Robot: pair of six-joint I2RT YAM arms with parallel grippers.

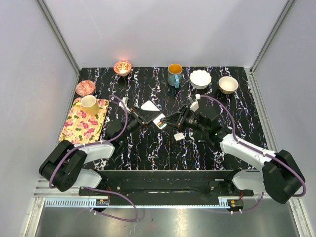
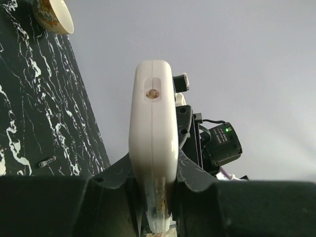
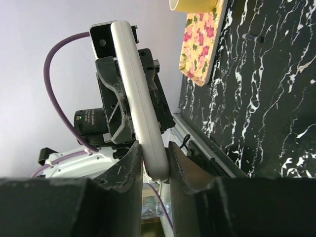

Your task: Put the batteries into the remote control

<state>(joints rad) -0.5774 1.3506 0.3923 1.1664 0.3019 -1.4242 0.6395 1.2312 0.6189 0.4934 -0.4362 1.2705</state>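
Holding the remote control (image 2: 153,123) up off the tabletop, well to the right of the floral mat (image 1: 79,127), and gripping it from both ends at once. Clamped with the left gripper (image 2: 154,165): jaws narrow, pinching the white handset by its two flat faces. Seen edge-on from the left wrist, with a small round hole showing near the far end. Caught at the opposite end by the right gripper (image 3: 154,148) as well: jaws narrow, fingers (image 3: 129,163) set against both faces of the handset. Leaning, not level, in the right wrist view.

Down on the black marbled top, spotting a white cover piece (image 1: 149,105) lying flat, right of the mat and about level with its near end. Just off the mat's edge, a small dark slim thing (image 3: 253,37), too small to call a battery for certain. And on the mat's far end, a yellow cup (image 1: 90,103), standing upright.
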